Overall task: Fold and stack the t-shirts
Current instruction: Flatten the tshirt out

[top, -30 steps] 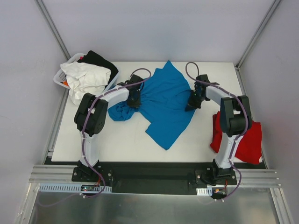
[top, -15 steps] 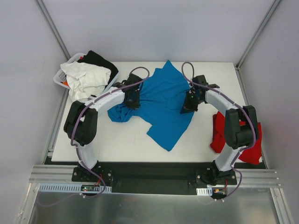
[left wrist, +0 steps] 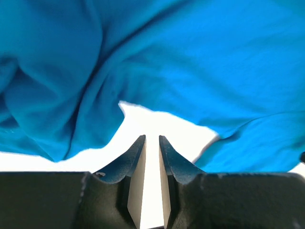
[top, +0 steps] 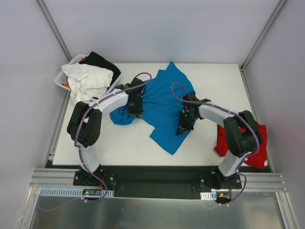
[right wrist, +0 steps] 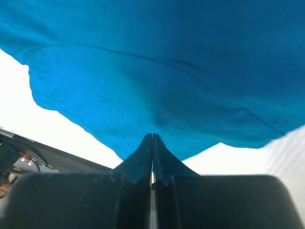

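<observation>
Top external view: the turquoise t-shirt [top: 164,102] lies rumpled centrally on the table [top: 214,81], right gripper [top: 182,129] shut above it (empty), left gripper [top: 135,110] parted (empty); draw the fold across low and taut.

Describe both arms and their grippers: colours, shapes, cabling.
The left arm and right arm match: white tubular links between bulky black joint housings. A purple cable runs along each, looping free near the wrist. The left gripper and right gripper each have a black body and two dark, tapering fingers; the left's inner faces are pale.
</observation>
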Robot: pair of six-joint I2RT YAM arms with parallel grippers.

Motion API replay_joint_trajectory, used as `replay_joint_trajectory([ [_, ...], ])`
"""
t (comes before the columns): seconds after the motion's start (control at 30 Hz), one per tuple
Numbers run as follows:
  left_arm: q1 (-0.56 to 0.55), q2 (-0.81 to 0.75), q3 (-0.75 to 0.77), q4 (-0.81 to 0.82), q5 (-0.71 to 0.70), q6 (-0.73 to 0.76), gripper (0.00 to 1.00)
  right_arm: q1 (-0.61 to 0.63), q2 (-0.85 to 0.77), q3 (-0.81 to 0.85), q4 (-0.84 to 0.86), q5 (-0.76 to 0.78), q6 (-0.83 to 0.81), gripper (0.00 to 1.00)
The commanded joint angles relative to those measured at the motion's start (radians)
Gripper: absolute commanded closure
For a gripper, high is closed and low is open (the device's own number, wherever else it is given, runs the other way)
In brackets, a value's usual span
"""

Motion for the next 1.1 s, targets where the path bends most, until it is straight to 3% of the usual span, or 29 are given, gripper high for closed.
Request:
replay_joint_trajectory([
  [0.0,0.0,-0.039,-0.093,-0.048,0.032,-0.033,0.84,0.036,-0.007,-0.03,0.048,0.031,0.047,0.99],
  [0.3,-0.002,-0.122,-0.145,-0.043,-0.003,0.016,0.83,0.059,-0.174,-0.232,0.045,0.059,0.101,0.99],
  [0.73,-0.002,-0.156,-0.145,-0.044,0.022,0.01,0.83,0.06,-0.378,-0.286,-0.119,0.142,0.119,0.99],
  [0.9,-0.003,-0.171,-0.135,-0.044,0.026,0.01,0.84,0.08,-0.346,-0.165,-0.121,0.126,0.116,0.99],
  [1.07,-0.009,-0.199,-0.116,-0.04,-0.009,-0.02,0.83,0.162,-0.153,-0.013,-0.084,0.144,0.107,0.99],
])
